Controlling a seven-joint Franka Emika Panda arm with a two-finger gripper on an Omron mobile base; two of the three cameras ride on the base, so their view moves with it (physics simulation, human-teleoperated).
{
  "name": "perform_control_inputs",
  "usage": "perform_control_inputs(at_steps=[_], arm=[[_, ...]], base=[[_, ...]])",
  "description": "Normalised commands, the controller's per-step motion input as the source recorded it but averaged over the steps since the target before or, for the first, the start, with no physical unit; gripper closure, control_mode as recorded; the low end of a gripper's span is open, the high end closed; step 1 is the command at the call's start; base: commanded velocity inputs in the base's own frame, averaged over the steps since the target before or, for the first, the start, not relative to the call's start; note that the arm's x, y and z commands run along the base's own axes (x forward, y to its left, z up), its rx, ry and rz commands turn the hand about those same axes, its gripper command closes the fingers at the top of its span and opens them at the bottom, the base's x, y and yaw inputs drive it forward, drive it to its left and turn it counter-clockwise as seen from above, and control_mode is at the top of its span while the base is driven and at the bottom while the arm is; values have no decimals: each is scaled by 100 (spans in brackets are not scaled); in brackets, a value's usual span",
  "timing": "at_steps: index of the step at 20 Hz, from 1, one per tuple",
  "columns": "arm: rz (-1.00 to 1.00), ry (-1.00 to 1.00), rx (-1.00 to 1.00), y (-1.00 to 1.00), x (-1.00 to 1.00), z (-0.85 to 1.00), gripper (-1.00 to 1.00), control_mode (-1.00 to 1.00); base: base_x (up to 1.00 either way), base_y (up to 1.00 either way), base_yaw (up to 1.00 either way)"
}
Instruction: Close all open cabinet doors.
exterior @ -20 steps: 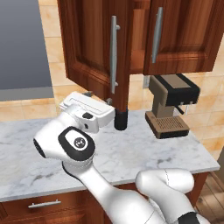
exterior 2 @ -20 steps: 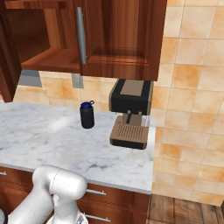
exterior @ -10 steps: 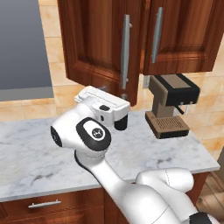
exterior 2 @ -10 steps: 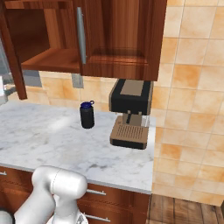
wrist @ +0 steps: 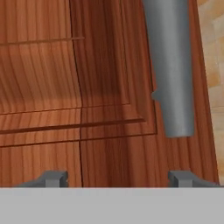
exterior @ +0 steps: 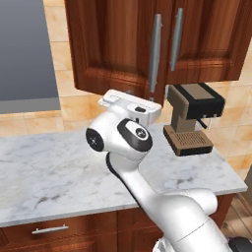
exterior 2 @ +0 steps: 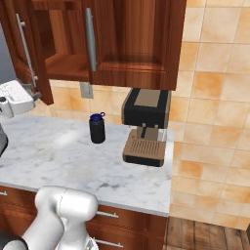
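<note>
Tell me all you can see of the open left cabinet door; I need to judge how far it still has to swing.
The left cabinet door is glossy reddish-brown wood with a raised rectangular panel and a long vertical brushed-silver bar handle. In the right base view it stands well ajar, exposing the cabinet interior. The gripper sits right against its lower face beside the handle's end; actual contact cannot be told.

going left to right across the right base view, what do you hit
end effector → open cabinet door → closed cabinet door with its handle → coffee machine → tiled wall. Dark cup sits under the closed door.
</note>
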Motion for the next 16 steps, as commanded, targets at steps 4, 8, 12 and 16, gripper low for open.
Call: perform_control_inputs(at_steps=[4, 8, 12, 16], arm=[[26, 0, 6, -31, 54, 0, -100, -100], [31, 0, 7, -46, 46, -1, -100, -100], [31, -1, 2, -37, 32, 0, -100, -100], [26, 0, 0, -20, 39, 0, -100, -100]], base=[[0, 0, 0], [0, 0, 0], [0, 0, 0], [0, 0, 0]])
